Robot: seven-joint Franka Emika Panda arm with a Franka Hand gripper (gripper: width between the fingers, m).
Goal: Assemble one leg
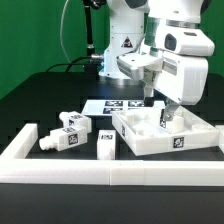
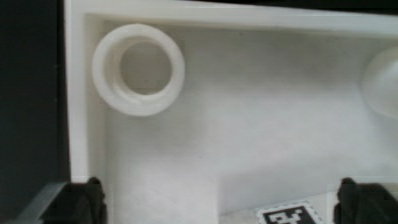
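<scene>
I read the end effector [image 2: 214,203] as released, its fingers wide apart, low inside the white tray [image 1: 135,140]. The tagged leg [image 2: 295,214] sits between them, and a round socket [image 2: 139,68] is in the tray's corner.

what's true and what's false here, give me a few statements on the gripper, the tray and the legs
1. The gripper is down over the inside of the white tray. True.
2. The fingers are pressed together. False: in the wrist view they stand wide apart, with a tagged leg between them.
3. A round socket sits near a corner of the tray. True.
4. Every leg stands upright inside the tray. False: a leg lies on the table, to the exterior view's left of the tray.
</scene>
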